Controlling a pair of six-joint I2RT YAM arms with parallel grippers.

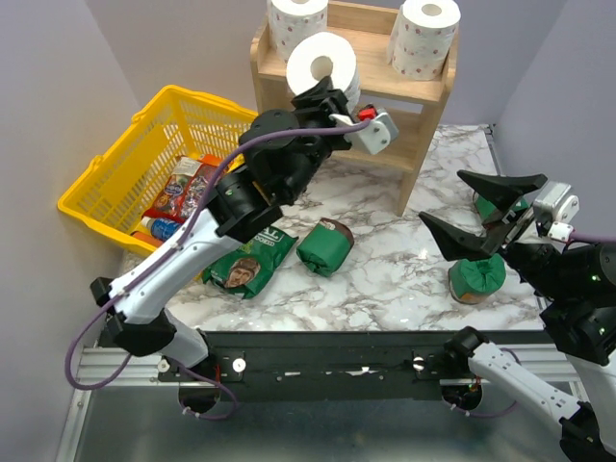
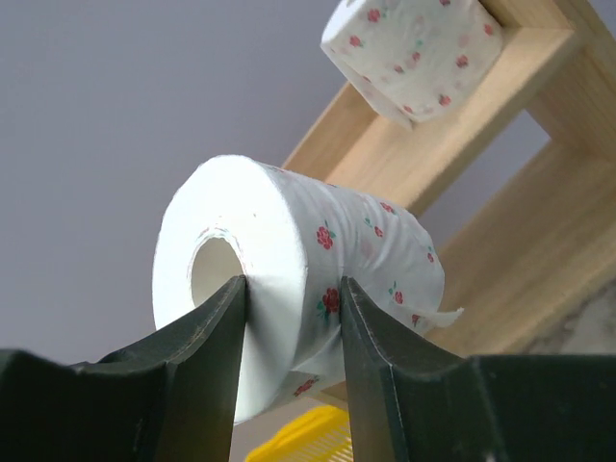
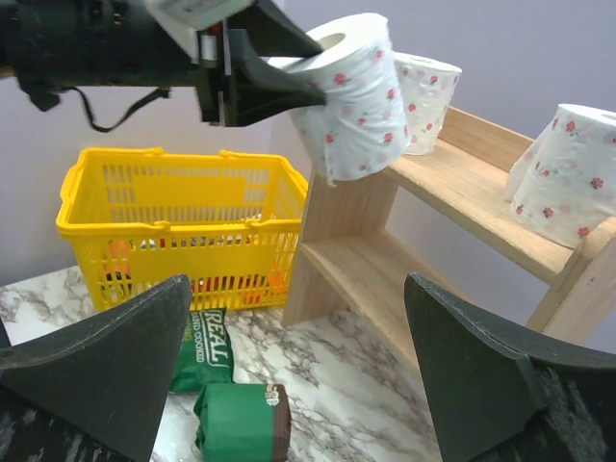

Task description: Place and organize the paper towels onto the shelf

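1. from the top camera, we see the left gripper (image 1: 323,93) clamped on a paper towel roll (image 1: 310,58), which is held tilted, nearly upright, in front of the shelf (image 1: 423,120), by the left end of its top tier. a second roll (image 1: 296,21) and a third roll (image 1: 423,38) stand upright at that tier's left and right ends. the right gripper (image 1: 474,210) hovers over the marble table (image 1: 385,279), jaws spread wide. a yellow basket (image 1: 106,183) sits left of the shelf, and green packages (image 1: 325,247) lie on the table.
2. from the left wrist, we see the dark fingers (image 2: 207,356) pinching the roll's wall, one at the core's mouth and the other on the printed outside.
3. from the right wrist, we see that gripper's fingers (image 3: 106,366) far apart and holding nothing. we cannot tell whether the gripped roll touches the wood.
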